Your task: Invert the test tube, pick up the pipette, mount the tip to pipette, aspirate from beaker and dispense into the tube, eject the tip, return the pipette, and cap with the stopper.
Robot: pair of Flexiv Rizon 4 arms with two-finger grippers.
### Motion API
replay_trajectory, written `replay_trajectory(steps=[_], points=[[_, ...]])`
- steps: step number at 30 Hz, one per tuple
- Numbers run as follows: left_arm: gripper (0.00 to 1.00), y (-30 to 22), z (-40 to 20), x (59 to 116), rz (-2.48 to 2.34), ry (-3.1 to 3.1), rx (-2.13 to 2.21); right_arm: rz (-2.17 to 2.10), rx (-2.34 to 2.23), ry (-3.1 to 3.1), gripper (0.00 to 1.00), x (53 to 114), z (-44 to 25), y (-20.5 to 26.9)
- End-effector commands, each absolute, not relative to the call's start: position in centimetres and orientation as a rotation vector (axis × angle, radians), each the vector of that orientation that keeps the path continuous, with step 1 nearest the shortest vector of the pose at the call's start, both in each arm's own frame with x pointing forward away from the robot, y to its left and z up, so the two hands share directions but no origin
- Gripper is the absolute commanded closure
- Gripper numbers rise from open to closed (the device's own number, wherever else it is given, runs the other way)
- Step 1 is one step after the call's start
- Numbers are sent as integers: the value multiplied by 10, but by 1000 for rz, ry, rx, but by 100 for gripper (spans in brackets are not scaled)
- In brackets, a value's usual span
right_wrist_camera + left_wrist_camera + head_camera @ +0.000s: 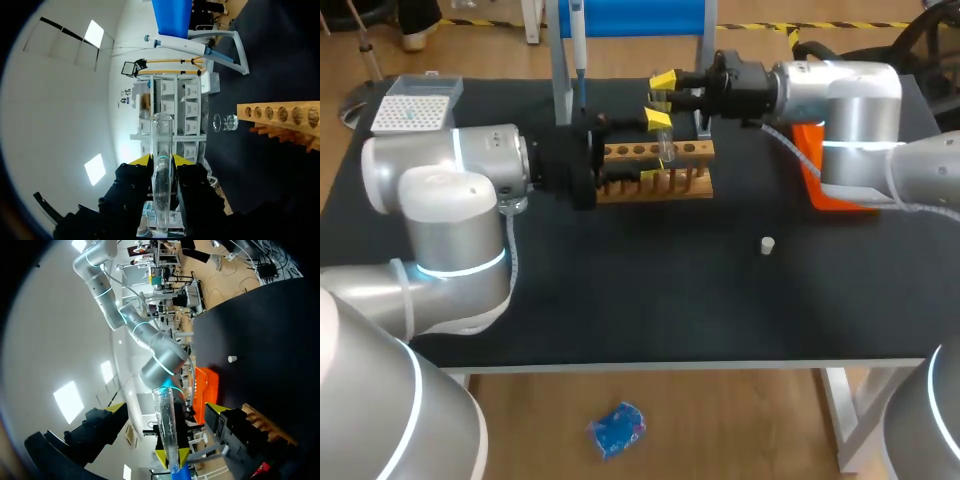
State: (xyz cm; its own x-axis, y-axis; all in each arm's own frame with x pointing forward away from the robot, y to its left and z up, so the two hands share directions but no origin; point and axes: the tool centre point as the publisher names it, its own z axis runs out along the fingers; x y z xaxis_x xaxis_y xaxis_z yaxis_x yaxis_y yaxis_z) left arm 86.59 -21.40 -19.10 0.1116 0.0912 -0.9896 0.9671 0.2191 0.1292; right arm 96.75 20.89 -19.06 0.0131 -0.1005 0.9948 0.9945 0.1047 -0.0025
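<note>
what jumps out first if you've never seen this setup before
A clear test tube pinched in the right gripper stands out first, by the wooden rack at the back middle of the black table. The left gripper has its yellow-tipped fingers spread wide on either side of that tube, not touching it. A small white stopper lies alone, right of the table's middle.
</note>
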Motion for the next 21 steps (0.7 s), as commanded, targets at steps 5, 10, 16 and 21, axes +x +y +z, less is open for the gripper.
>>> replay_trajectory(steps=[5,10,16,21], points=[[0,-216,-193,871,-910,1293,1160,-1125,-1066,-1229,100,972,-194,214],[0,-217,-194,873,-931,1295,1138,-1114,-1071,-1262,100,972,-197,219],[10,-222,-196,873,-952,1291,1124,-1107,-1072,-1279,100,972,-199,222],[43,-223,-197,873,-958,1293,1122,-1103,-1073,-1288,100,972,-199,224]])
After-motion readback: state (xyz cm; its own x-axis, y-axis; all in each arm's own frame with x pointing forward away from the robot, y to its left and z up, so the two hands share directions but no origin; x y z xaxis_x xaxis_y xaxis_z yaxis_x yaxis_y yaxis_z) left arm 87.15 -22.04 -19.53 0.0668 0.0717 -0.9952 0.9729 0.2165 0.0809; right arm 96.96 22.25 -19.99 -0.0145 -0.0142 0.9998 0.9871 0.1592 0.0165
